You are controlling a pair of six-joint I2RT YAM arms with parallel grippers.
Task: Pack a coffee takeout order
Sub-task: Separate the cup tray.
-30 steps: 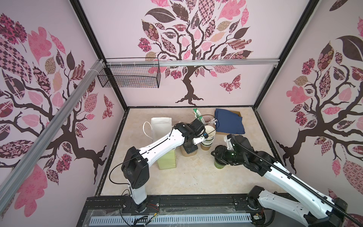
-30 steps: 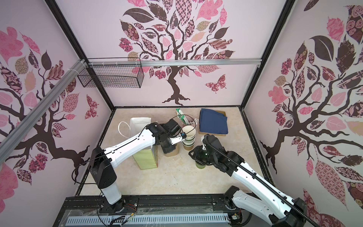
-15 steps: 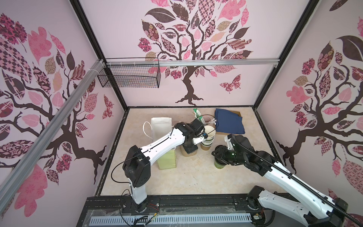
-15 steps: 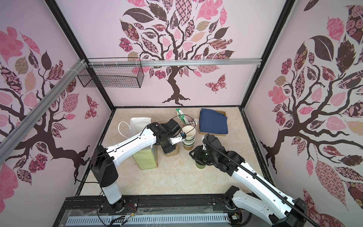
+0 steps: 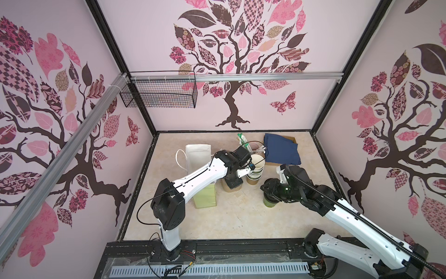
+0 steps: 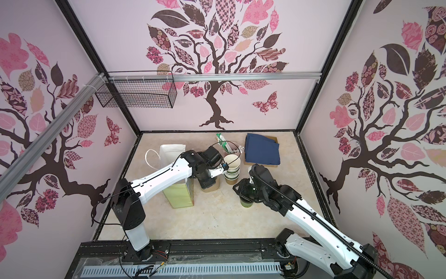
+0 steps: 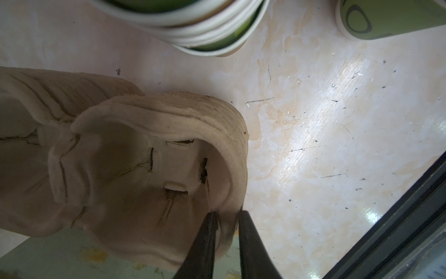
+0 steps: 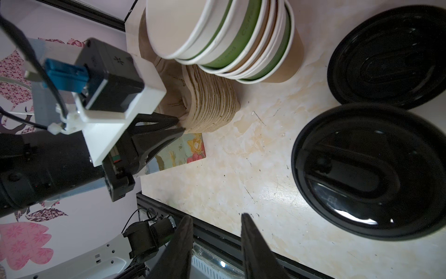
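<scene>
As the left hand (image 7: 228,214) stands astride the rim of the topmost tan moulded-pulp carrier (image 7: 169,116), one finger inside the cup well and one outside, both lie close against the wall; whether they press it firmly cannot be told. That carrier sits nested on a stack of its fellows at mid-bench, just beside the pale green paper bag (image 5: 205,196) and the stack of lidless cups (image 5: 256,166). The right hand (image 8: 215,215) is spread and empty, hanging just beside the olive-green paper cup (image 5: 270,204) with its black lid (image 8: 362,174) on; a loose lid (image 8: 391,55) lies near. The navy napkin (image 5: 281,149) rests at the far side of the bench (image 5: 229,222). In my judgement the carrier is light, rough-fibred and unlikely to slip, yet easily crushed or torn. The well rim is the soundest hold, taken lightly. Nested pulp clings, so a second carrier may rise with it.
</scene>
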